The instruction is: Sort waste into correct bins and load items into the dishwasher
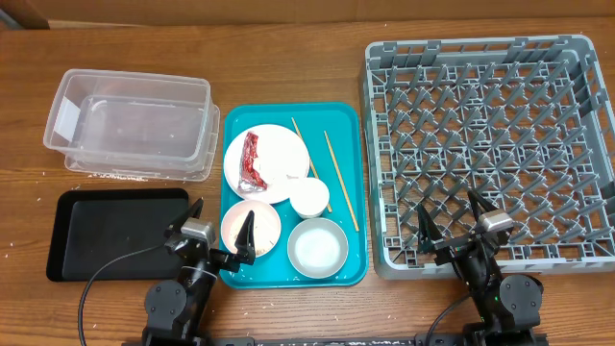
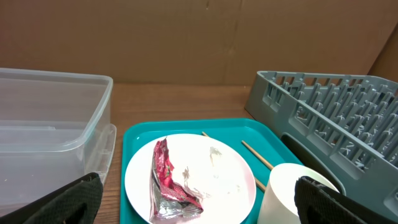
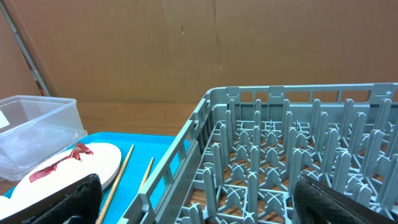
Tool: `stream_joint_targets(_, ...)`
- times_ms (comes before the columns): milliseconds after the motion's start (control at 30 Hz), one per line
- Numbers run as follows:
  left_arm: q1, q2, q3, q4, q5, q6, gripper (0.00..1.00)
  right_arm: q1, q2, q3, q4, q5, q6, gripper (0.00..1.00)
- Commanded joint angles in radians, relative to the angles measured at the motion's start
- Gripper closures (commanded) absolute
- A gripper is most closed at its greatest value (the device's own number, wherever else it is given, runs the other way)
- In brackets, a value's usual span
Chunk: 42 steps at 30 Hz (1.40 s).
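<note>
- The left arm [image 1: 178,303], left of the teal tray [image 1: 288,109], is matte black, with a round joint housing low on its body.
- The left gripper [image 1: 219,226] has two black fingers that taper to points. A small silver-grey block [image 1: 198,231] sits behind them.
- A thin black cable [image 1: 96,276] curves out from the left arm, on the side away from the teal tray.
- The right arm [image 1: 504,293], right of the teal tray, has the same black build and round housing.
- The right gripper [image 1: 450,219] matches: black pointed fingers with a silver-grey block behind them.
- In the left wrist view the fingers [image 2: 62,202] look dull black and faintly textured.
</note>
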Motion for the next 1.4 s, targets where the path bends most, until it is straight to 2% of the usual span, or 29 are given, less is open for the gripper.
stream_joint_targets(0,-0.01,-0.009,-0.004,-0.001,0.002,0.015,0.0,-0.007,-0.007,-0.01,0.004,0.009,0.003,0.0)
stream_joint_targets(567,-0.01,-0.009,-0.004,0.0,0.014,0.007,0.0,-0.007,-0.007,-0.01,0.01,0.008,0.004,0.0)
stream_joint_targets(667,-0.01,-0.009,-0.004,0.029,0.059,-0.052,0.0,-0.007,-0.007,-0.01,0.041,-0.07,0.004,0.0)
stream_joint_targets(733,-0.01,-0.009,-0.003,0.102,0.119,-0.076,0.0,-0.007,-0.007,-0.001,0.077,-0.154,0.008,0.0)
stream_joint_targets(800,-0.01,-0.009,0.021,0.159,0.161,-0.076,0.0,-0.007,-0.006,0.042,0.061,-0.168,0.084,0.0)
stream_joint_targets(900,-0.009,-0.004,0.103,0.134,0.153,-0.073,0.0,-0.007,0.003,0.134,-0.002,-0.168,0.135,0.0)
stream_joint_targets(1033,-0.007,0.086,0.267,0.025,0.116,-0.056,0.0,-0.007,0.066,0.294,-0.132,-0.168,0.135,0.0)
stream_joint_targets(1367,-0.008,0.767,0.946,-0.646,0.17,-0.056,0.0,-0.007,0.554,0.944,-0.728,-0.175,0.131,0.0)
